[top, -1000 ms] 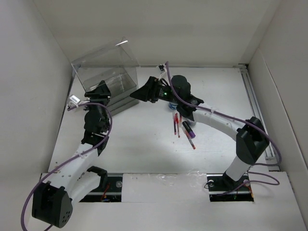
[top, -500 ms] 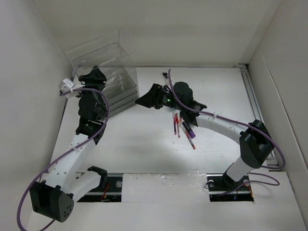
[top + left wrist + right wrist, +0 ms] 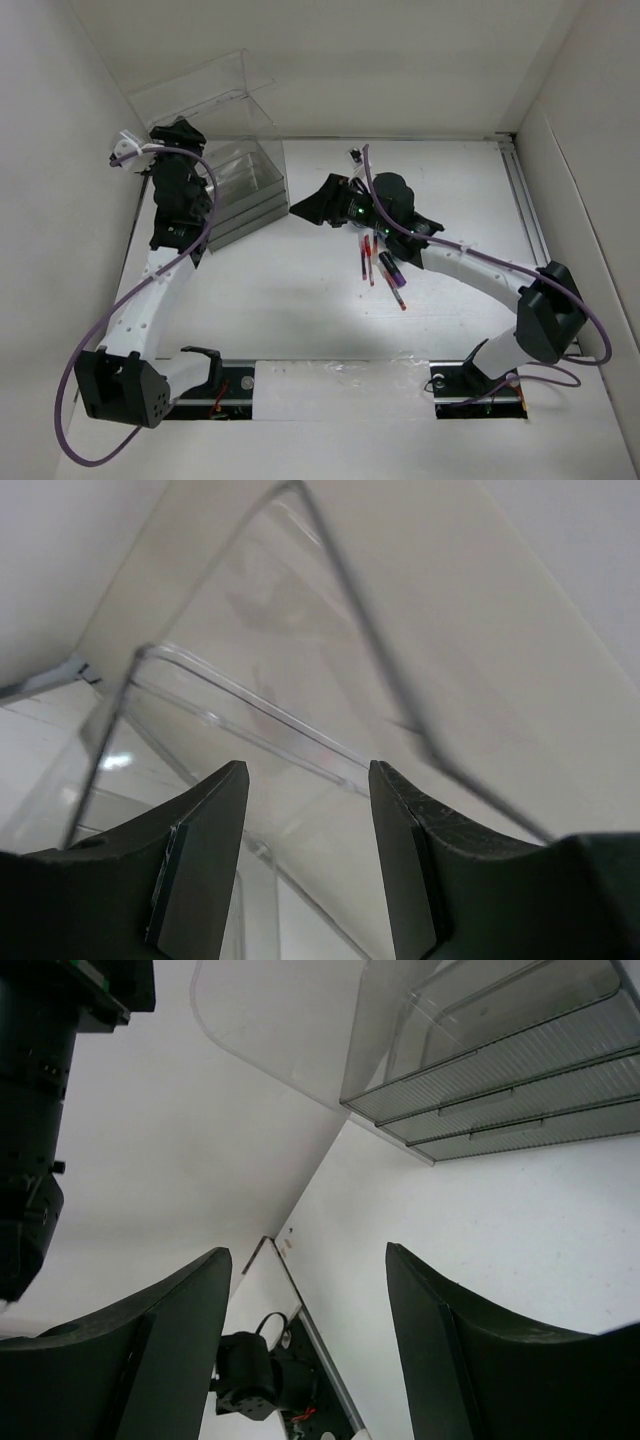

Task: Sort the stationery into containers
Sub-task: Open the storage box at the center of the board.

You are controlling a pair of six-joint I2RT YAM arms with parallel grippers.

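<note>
The clear organiser box point(image 3: 245, 175) stands at the far left, its lid point(image 3: 195, 90) swung up and back. My left gripper point(image 3: 188, 130) is open and empty at the box's left rear corner, under the raised lid. In the left wrist view the lid point(image 3: 300, 610) and the box rim point(image 3: 250, 705) show beyond the gripper point(image 3: 305, 810). My right gripper point(image 3: 302, 208) is open and empty, just right of the box's front drawers point(image 3: 520, 1090). Several red pens point(image 3: 366, 262) and the dark marker point(image 3: 391, 268) lie on the table below the right arm. No rolls show.
White walls close in the table on the left, back and right. A metal rail point(image 3: 528, 215) runs along the right edge. The left arm point(image 3: 35, 1110) fills the left side of the right wrist view. Purple cables hang along both arms.
The left gripper rose and moved back-left around the box corner. The lid swung further open. The right gripper drew slightly right, away from the box.
</note>
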